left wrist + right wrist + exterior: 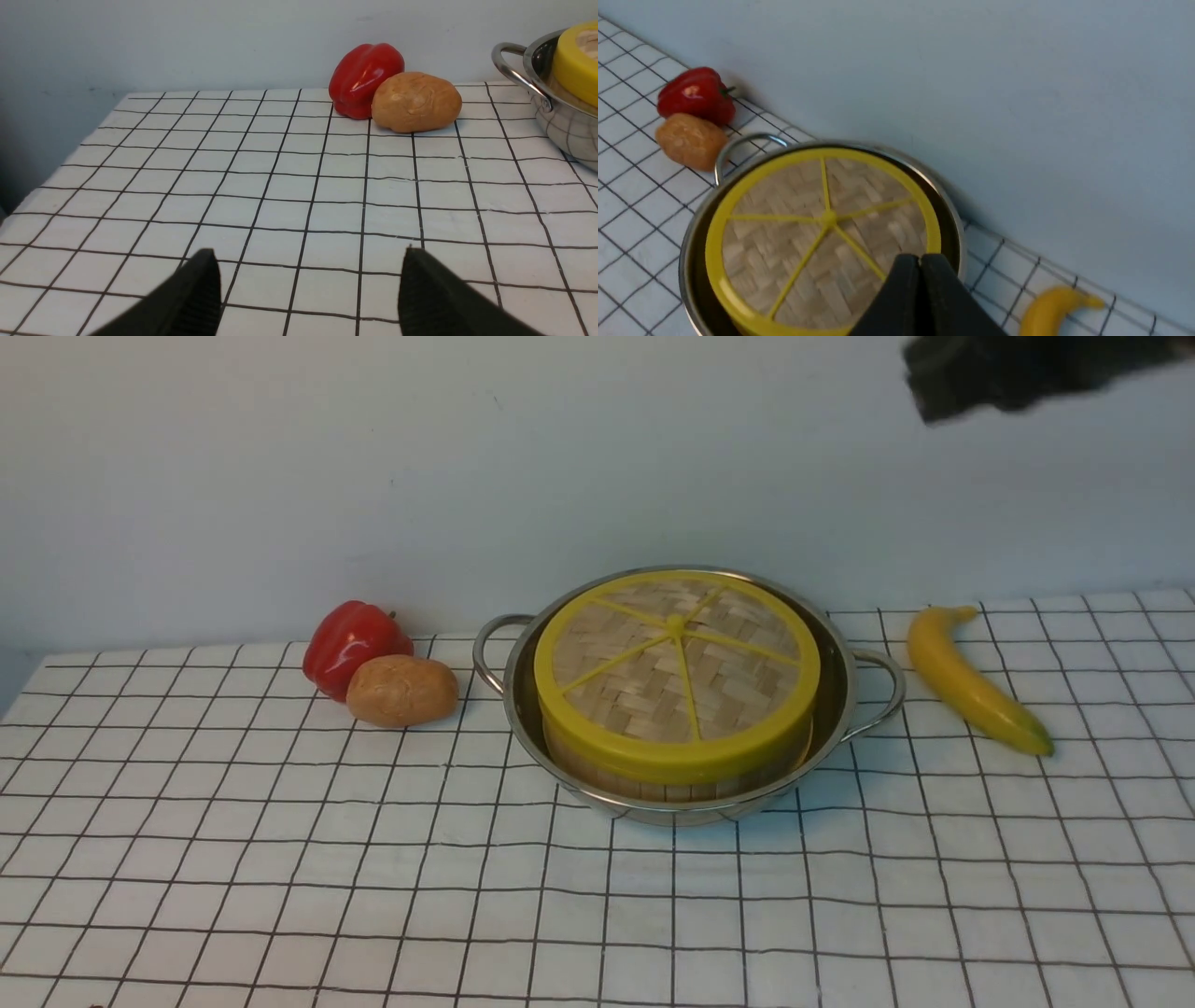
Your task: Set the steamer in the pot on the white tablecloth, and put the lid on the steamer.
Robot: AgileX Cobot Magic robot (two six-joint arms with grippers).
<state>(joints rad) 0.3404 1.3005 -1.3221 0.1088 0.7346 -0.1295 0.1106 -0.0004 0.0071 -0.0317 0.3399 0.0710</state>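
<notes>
The lid [678, 663] covers the steamer [653, 782], so only a strip of its side shows and nothing inside it can be seen. In the front view the right arm [1018, 373] is a dark blur cut off at the top edge. In the left wrist view the pot [556, 116] is cut off at the side.

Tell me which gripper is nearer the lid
Right. The right gripper, shut, is high up to the right of the lid; the left gripper, open, is over the front left of the table, away from the pot.
</notes>
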